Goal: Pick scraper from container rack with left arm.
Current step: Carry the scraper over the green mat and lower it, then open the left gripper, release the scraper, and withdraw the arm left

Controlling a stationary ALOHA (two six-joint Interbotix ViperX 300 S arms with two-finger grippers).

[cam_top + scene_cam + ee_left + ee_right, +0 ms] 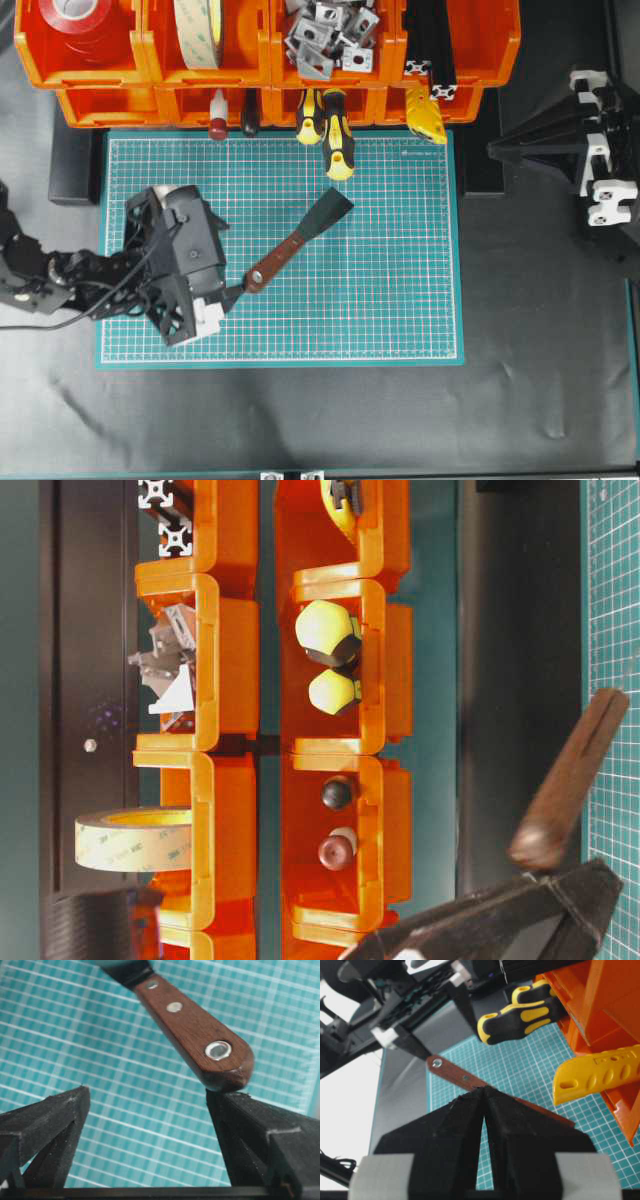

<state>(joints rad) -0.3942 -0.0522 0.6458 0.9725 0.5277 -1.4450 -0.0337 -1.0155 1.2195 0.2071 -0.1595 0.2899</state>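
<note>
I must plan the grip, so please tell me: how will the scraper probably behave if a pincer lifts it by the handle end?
The scraper is likely stiff: wooden handle, flat metal blade. Gripped at the rounded, glossy handle tip beside the left pincer, it may slip or pivot, blade end drooping. Flat, so unlikely to roll.

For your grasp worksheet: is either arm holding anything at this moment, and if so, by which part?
Nothing is held. The left gripper is open; the scraper is tilted over the green mat, its handle end touching one finger. The right gripper is shut and empty.
</note>
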